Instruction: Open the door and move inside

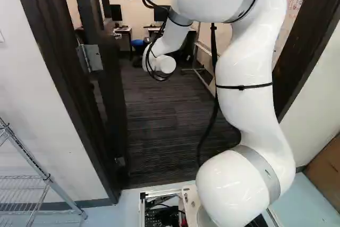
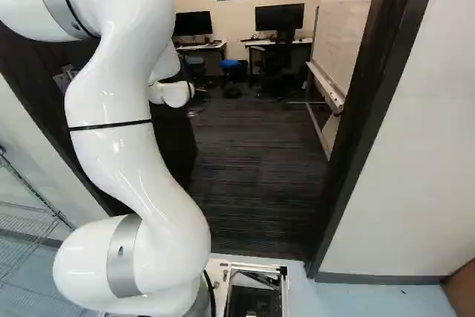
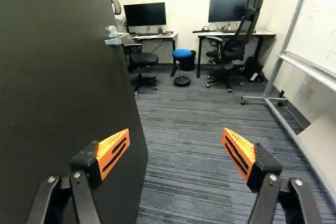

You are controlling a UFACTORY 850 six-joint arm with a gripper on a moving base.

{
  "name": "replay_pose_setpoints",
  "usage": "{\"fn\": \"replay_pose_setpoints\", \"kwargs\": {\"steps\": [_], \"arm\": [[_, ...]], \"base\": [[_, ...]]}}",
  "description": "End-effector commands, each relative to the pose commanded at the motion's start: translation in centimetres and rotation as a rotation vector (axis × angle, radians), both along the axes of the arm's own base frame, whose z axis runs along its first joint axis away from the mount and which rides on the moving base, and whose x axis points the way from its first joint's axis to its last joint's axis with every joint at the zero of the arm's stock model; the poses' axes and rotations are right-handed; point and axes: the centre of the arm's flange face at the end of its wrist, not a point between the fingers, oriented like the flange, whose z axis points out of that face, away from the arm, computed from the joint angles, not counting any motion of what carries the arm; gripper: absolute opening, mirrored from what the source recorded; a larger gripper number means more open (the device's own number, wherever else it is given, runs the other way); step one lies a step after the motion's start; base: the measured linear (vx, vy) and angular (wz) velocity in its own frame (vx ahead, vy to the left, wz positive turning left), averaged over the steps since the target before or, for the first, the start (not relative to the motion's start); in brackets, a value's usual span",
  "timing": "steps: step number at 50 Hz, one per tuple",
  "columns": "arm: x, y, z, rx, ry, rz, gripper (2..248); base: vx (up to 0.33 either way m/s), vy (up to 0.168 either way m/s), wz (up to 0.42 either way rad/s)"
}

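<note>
A dark door [image 1: 110, 89] stands swung inward into the room, at the doorway's hinge side in the left base view. In the wrist view the door [image 3: 58, 93] rises close beside one finger, its silver lever handle [image 3: 116, 36] farther ahead. The gripper [image 3: 176, 139] is open, with carpet and the door's edge visible between its orange pads [image 3: 113, 151]. Whether the nearer finger touches the door I cannot tell. Both base views hide the gripper behind the arm's wrist, which reaches through the doorway.
The dark frame [image 2: 371, 109] bounds the doorway opposite the door. Beyond are carpet [image 3: 184, 129], a wheeled whiteboard [image 3: 315, 74] along one wall, and desks with monitors, chairs and a blue stool [image 3: 182, 53] at the back. A wire shelf [image 1: 32, 184] stands outside.
</note>
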Motion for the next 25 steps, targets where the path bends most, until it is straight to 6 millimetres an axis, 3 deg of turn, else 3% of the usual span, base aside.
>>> {"fn": "replay_pose_setpoints", "kwargs": {"steps": [25], "arm": [[-0.6, -3.6, 0.2, -0.035, 0.000, -0.010, 247]], "base": [[0.000, 0.000, 0.000]]}}
